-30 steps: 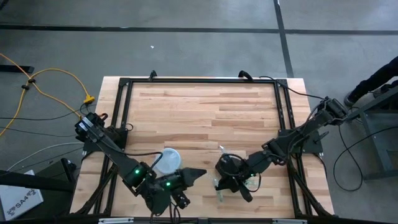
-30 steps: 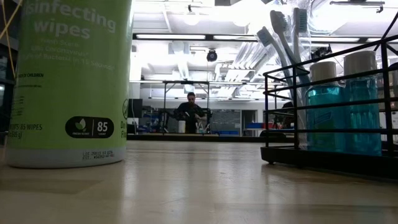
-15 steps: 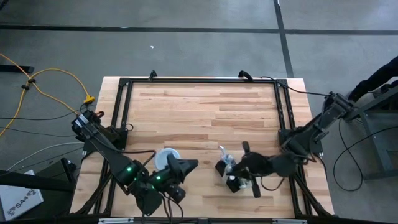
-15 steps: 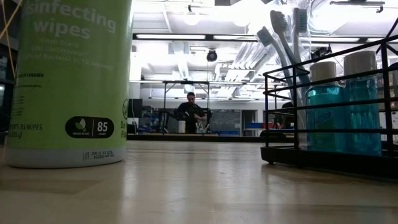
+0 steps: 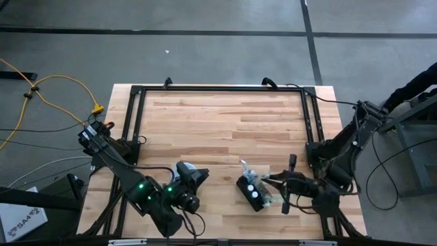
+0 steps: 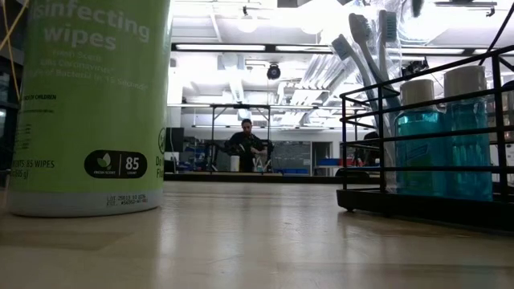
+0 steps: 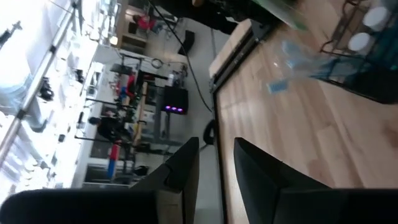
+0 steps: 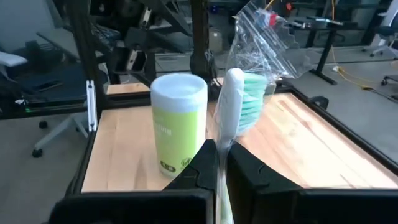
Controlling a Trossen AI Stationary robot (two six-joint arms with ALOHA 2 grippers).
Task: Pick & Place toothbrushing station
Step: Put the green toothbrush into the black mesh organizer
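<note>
The toothbrushing station (image 5: 251, 193) is a black wire rack holding blue mouthwash bottles and toothbrushes; it stands on the table near the front edge and also shows in the low view (image 6: 426, 144). My right gripper (image 5: 270, 183) is at the station's right side, shut on a white toothbrush with green bristles (image 8: 239, 99). My left gripper (image 5: 196, 179) is held higher than the green wipes canister (image 5: 183, 171), its fingers a little apart (image 7: 216, 168) with nothing between them. My right gripper pinches the toothbrush's white handle (image 8: 224, 140) between its two fingers, below the head. The fingers come level from the table's right side and lie across the handle. The toothbrush stands upright, head up; its lower end is hidden by the gripper.
The wipes canister (image 8: 179, 121) stands upright left of the station. A plastic-wrapped toothbrush (image 8: 261, 31) rises beside the held one. A black frame (image 5: 136, 92) runs round the table. A person (image 6: 246, 136) sits far back in the room.
My right gripper has drawn back from over the station toward the table's right edge. My left gripper has moved toward the table's far left, held higher than the wipes canister. The station has stayed in place.
</note>
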